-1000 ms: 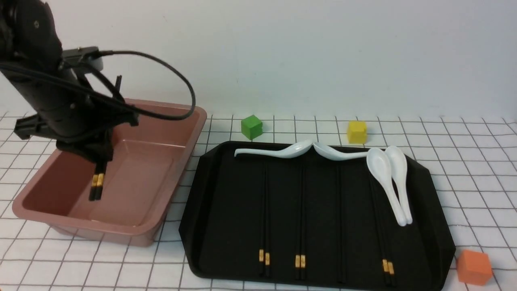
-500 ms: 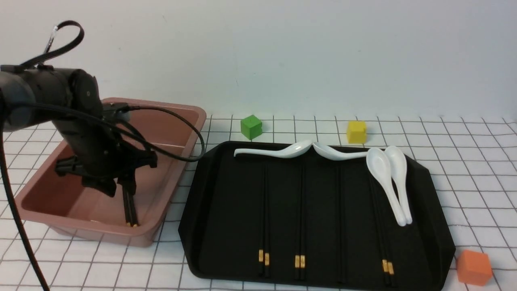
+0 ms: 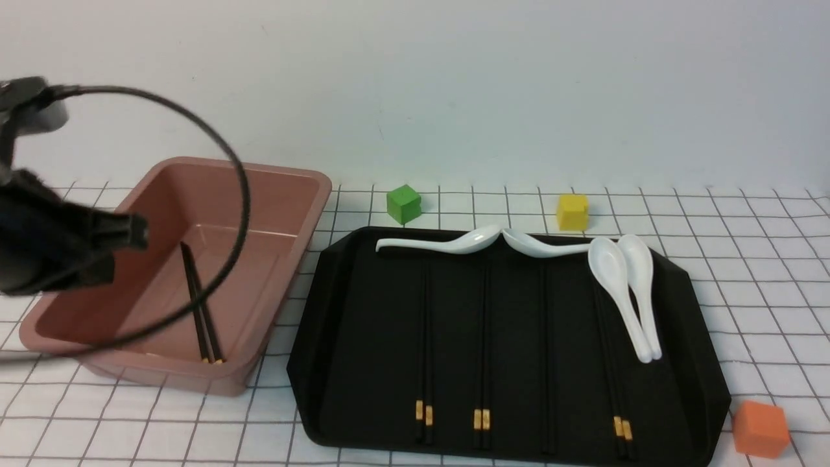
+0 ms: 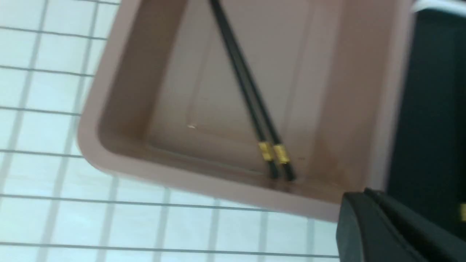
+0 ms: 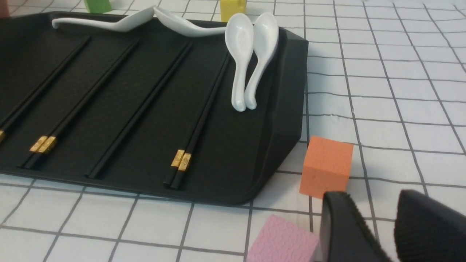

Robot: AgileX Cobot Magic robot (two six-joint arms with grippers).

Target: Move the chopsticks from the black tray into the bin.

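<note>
Closest to the robot, the right gripper [image 5: 378, 218] hangs low over the gridded cloth [image 3: 765, 305] with its two pads standing apart and nothing between them. A pink block [image 5: 282, 240] lies just beside it, and an orange cube [image 3: 760, 428] sits just off the near right corner of the black tray [image 3: 697, 363]. On that tray three pairs of chopsticks [image 3: 482, 363] lie lengthwise, gold bands at the near end. Another dark stick [image 3: 546, 363] lies between the middle and right-hand pairs, with no band that I can make out. Two white spoons [image 3: 626, 298] lie side by side at the right, and two more spoons [image 3: 499, 240] lie along the far rim, bowls meeting.

Left of the tray stands the bin [image 3: 285, 175], and a further pair of chopsticks [image 3: 201, 305] lies on its floor, banded ends against the near wall. The left arm [image 3: 52, 253] is up over the bin's left side, clear of it. The left gripper [image 4: 367, 198] has its fingers pressed together, empty.

Beyond the tray sit a green cube [image 3: 404, 203] and a yellow cube [image 3: 573, 211]
</note>
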